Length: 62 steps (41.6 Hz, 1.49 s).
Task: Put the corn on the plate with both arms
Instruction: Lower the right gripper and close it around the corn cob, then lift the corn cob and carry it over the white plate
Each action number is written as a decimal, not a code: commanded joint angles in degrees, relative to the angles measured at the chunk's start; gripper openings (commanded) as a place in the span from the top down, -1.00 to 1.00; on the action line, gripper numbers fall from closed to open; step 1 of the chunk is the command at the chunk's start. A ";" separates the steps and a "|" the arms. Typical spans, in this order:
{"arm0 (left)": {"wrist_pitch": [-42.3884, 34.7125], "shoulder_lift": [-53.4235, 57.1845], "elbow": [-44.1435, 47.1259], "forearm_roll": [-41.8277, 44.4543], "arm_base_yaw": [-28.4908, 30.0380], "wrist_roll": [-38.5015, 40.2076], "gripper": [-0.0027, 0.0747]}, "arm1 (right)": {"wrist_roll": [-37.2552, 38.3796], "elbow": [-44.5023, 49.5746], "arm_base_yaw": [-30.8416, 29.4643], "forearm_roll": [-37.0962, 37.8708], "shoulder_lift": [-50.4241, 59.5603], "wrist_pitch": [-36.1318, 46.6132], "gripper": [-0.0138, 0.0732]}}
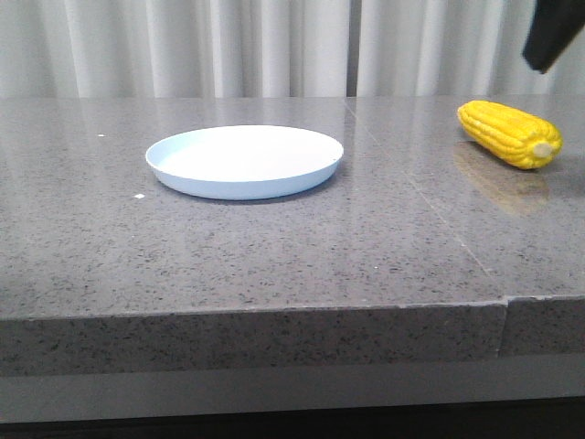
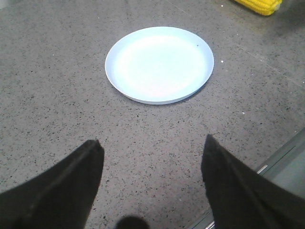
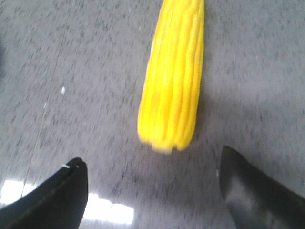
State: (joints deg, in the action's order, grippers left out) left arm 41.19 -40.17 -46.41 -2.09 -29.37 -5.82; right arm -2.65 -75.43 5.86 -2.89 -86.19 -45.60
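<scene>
Lying on its side on the grey speckled counter (image 1: 274,256), the corn (image 1: 508,133) sits far to the right in the front view, its pale stub end turned toward the camera and its length angled back and to the left. The plate (image 1: 244,161) rests flat on the same counter, left of centre and well apart from the corn, with nothing on it. A seam in the stone runs between the two, and the polished surface throws a faint yellow reflection just in front of the cob. In the front view only a dark piece of the right arm (image 1: 554,35) shows at the upper right corner, above the corn. The right wrist view is blurred, but it shows the right end effector (image 3: 155,191) with its two dark fingers spread wide over the counter, the corn (image 3: 174,76) lying lengthwise just beyond the gap between them and touching neither. The left wrist view shows the left end effector (image 2: 152,183) likewise spread wide, holding nothing, above bare stone near the counter's edge; the plate (image 2: 159,64) lies ahead of its fingers, and a yellow end of the corn (image 2: 259,5) shows at the far corner.
</scene>
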 commanded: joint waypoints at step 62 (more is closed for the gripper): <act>-3.99 0.19 -1.52 -0.61 -0.18 0.63 -0.21 | -0.65 -29.02 16.38 -13.34 -18.08 -8.49 0.06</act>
State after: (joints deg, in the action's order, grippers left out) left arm 41.19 -40.17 -46.41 -2.09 -29.37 -5.82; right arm -2.51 -102.51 20.42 -12.46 -106.26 -58.33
